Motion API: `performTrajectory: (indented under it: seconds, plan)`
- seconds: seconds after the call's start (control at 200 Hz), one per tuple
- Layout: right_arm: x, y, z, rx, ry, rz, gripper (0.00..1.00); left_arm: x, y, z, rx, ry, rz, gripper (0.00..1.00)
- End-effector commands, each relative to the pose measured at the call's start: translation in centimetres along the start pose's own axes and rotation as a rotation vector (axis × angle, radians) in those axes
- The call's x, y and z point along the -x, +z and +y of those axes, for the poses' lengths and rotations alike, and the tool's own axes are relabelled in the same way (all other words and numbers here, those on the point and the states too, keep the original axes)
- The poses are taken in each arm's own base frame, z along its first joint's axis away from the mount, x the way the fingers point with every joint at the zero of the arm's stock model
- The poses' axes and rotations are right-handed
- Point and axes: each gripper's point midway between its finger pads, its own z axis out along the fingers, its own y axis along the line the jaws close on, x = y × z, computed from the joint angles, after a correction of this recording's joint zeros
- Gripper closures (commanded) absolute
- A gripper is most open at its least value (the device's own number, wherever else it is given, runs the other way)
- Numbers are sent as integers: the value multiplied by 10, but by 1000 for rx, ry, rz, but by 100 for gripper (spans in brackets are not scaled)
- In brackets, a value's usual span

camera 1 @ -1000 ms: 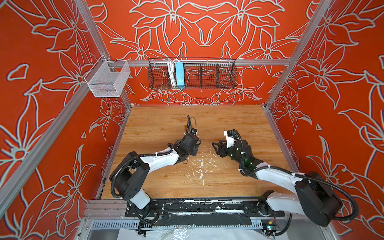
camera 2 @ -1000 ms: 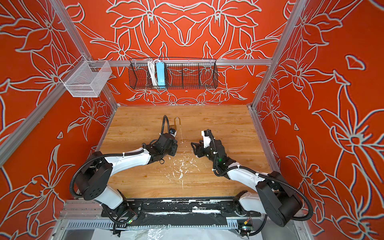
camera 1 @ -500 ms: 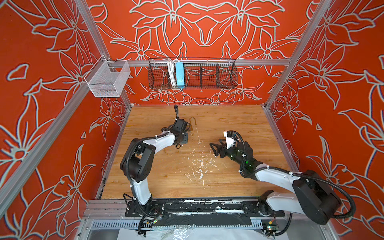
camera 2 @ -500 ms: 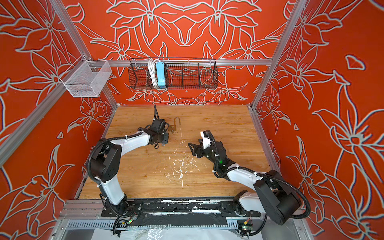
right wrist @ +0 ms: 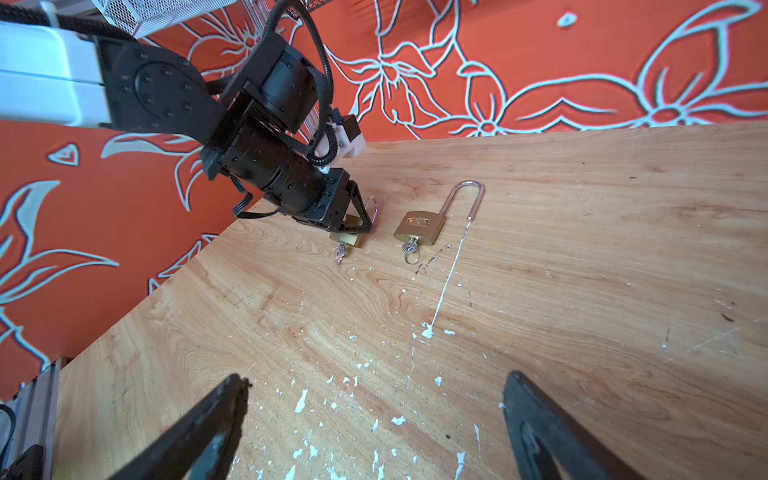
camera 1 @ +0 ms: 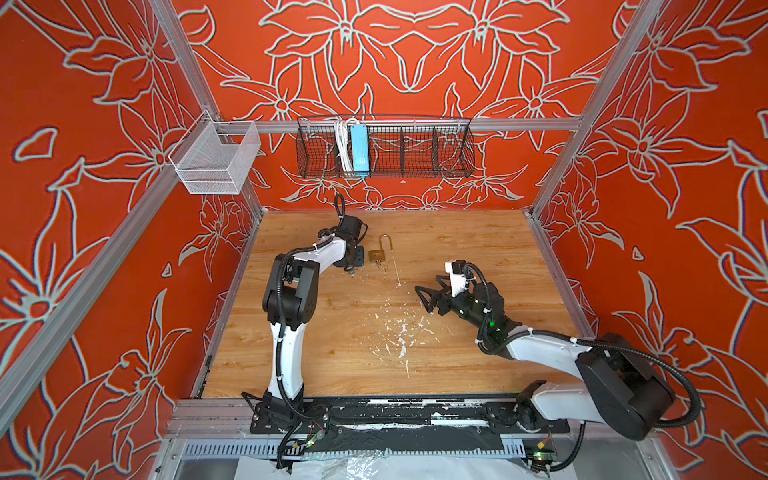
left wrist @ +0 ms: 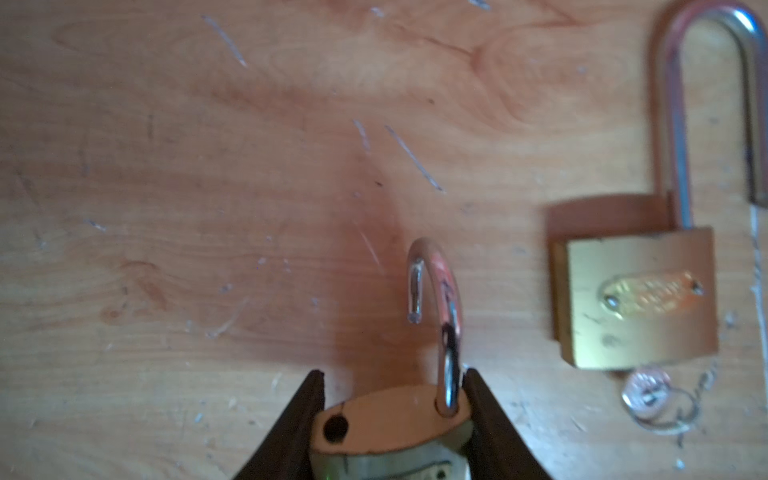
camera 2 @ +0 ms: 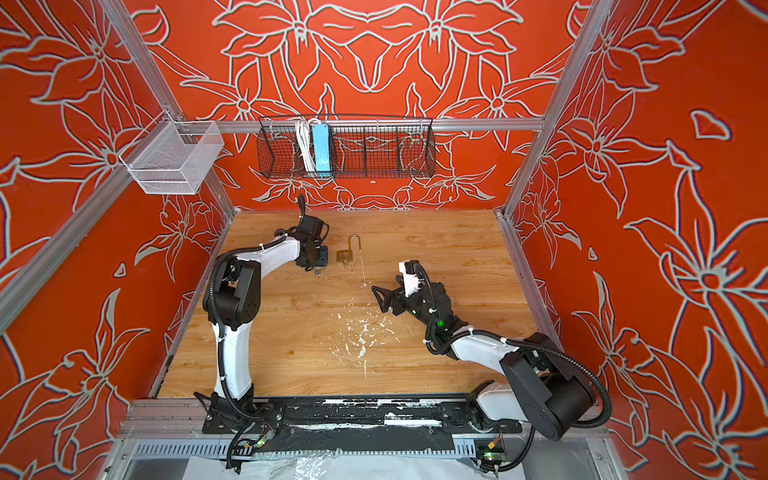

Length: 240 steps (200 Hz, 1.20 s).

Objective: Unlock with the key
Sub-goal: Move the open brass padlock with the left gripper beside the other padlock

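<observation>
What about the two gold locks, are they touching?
Apart. The left wrist view shows bare table between the small padlock held by the left gripper and the long-shackled padlock.

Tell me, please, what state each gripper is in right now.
Left gripper: closed on the small padlock.
Right gripper: open, holding nothing.

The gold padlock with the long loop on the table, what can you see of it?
The brass-coloured padlock with the long silver shackle lies flat on the wooden table. Its squarish body bears an oval badge. The shackle is open: one leg sits in the body, the other ends free. A small silver key with a ring sticks from its bottom end. Nothing grips it.
</observation>
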Motion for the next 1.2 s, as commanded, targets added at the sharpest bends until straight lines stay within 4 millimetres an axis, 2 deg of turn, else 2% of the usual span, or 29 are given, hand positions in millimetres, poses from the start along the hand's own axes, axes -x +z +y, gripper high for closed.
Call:
performTrajectory:
  seconds: [0.0, 0.215, 0.36, 0.425, 0.545, 0.626, 0.856, 1.001, 1.196]
  plan:
    - [0, -1, 2, 17, -1, -11, 2, -14, 9, 22, 26, -76, 90, 100]
    - [0, -1, 3, 21, -5, -12, 2, -26, 18, 45, 74, -170, 195, 100]
    - [1, -1, 4, 23, -7, -13, 2, -27, 14, 55, 66, -212, 209, 100]
    - [1, -1, 3, 21, -6, -12, 2, -21, 7, 34, -53, -175, 172, 100]
    - [-1, 1, 4, 26, -1, -8, 2, -2, -22, -9, -199, -125, 93, 100]
    - [0, 0, 5, 31, -2, -10, 2, 5, -33, -25, -261, -117, 71, 100]
    - [2, -2, 4, 23, -13, -16, 2, 13, -49, -75, -608, -64, 60, 100]
    - [0, -1, 3, 21, -15, -9, 2, 20, -62, -95, -741, -34, 69, 100]
    - [0, 1, 4, 26, -18, -7, 2, 7, -44, -100, -760, 12, 218, 100]
